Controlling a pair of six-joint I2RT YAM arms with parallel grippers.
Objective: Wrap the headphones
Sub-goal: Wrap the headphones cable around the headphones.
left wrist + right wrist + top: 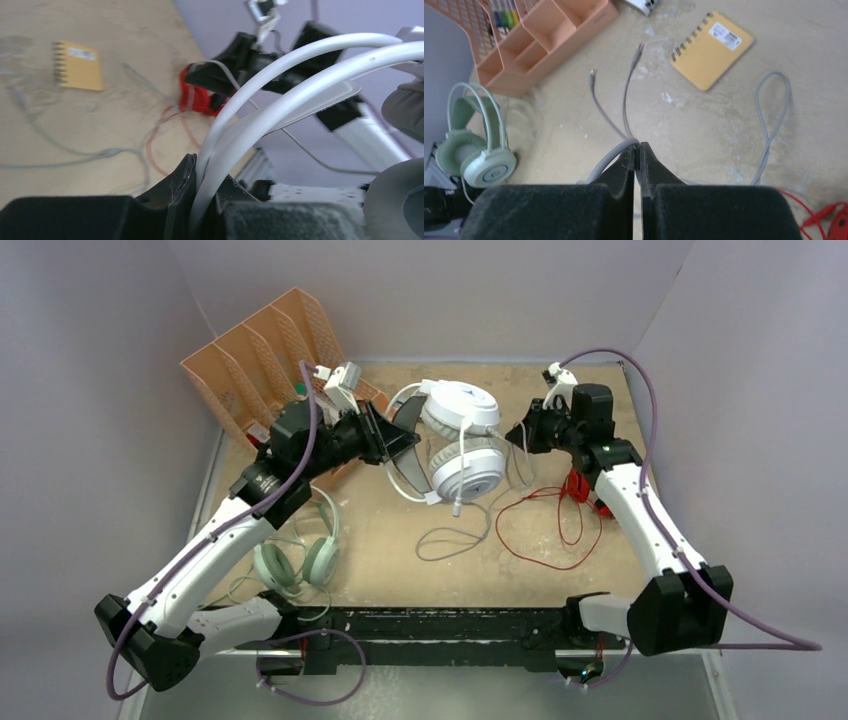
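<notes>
Three headsets are in view. The white headset (pixel 467 468) is in the middle, between the two arms. The left gripper (pixel 202 172) is closed firmly on it, and the white headband (pixel 280 95) passes between its fingers. The right gripper (pixel 639 150) is also closed, and its tips pinch the grey cord (pixel 611 157); more of this cord lies in loose loops on the table. The red headset (pixel 580 488) lies just beside the right arm, with its red cord (pixel 545 535) spread in a wide loop near the white headset. The mint headset (pixel 295 560) lies flat at the near left, beside the left arm. An orange organizer (pixel 255 365) stands at the back left. A yellow notebook (pixel 711 50) lies on the table.
</notes>
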